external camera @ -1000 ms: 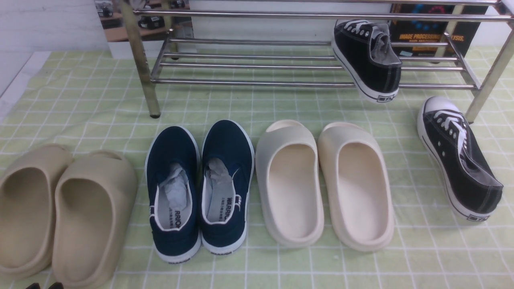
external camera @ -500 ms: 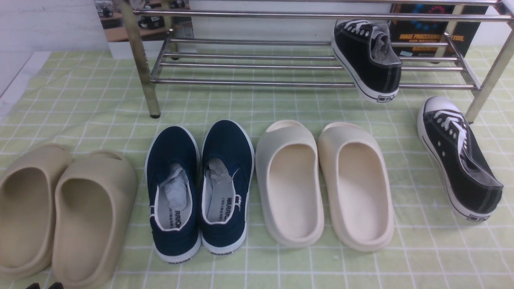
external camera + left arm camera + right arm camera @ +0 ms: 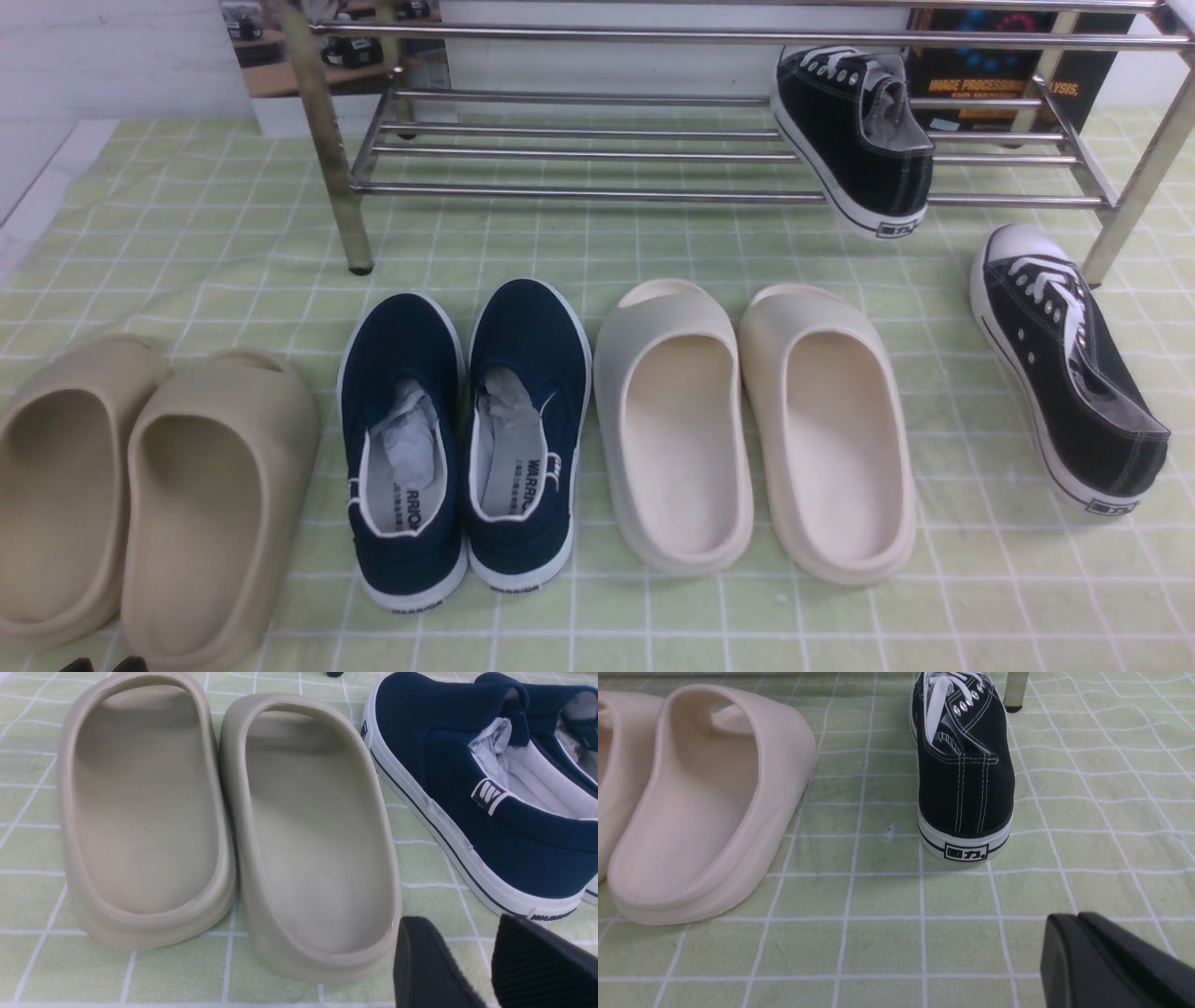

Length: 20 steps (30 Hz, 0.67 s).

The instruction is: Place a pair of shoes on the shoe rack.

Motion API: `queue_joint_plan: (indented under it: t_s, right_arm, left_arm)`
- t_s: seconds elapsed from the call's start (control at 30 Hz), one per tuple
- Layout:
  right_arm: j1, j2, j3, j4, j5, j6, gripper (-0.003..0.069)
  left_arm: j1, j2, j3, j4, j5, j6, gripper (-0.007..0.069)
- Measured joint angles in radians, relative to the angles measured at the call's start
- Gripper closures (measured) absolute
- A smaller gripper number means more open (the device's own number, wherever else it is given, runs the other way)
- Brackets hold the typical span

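The shoe rack [image 3: 597,194] of silver tubes stands at the back. One black sneaker [image 3: 854,140] rests on its lower shelf at the right, tilted, with its heel hanging over the front bar. The other black sneaker [image 3: 1064,373] lies on the cloth at the far right, toe toward the rack leg; the right wrist view shows its heel [image 3: 964,779]. My left gripper [image 3: 462,926] is open and empty, low beside the tan slides; its tips show at the front view's bottom edge [image 3: 103,665]. My right gripper [image 3: 1076,919] is shut and empty, behind the sneaker's heel, apart from it.
On the green checked cloth [image 3: 653,252] stand a pair of tan slides [image 3: 140,495], navy slip-ons [image 3: 467,439] and cream slides [image 3: 756,429] in a row. A rack leg [image 3: 1014,688] stands just past the floor sneaker. A dark box [image 3: 999,84] stands behind the rack.
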Motion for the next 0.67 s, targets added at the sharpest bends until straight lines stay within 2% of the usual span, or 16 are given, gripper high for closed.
queue_joint_plan:
  t_s: [0.67]
  right_arm:
    - [0.0,0.0,0.0,0.0,0.0,0.001,0.0601]
  left_arm:
    - [0.0,0.0,0.0,0.0,0.0,0.0,0.0386]
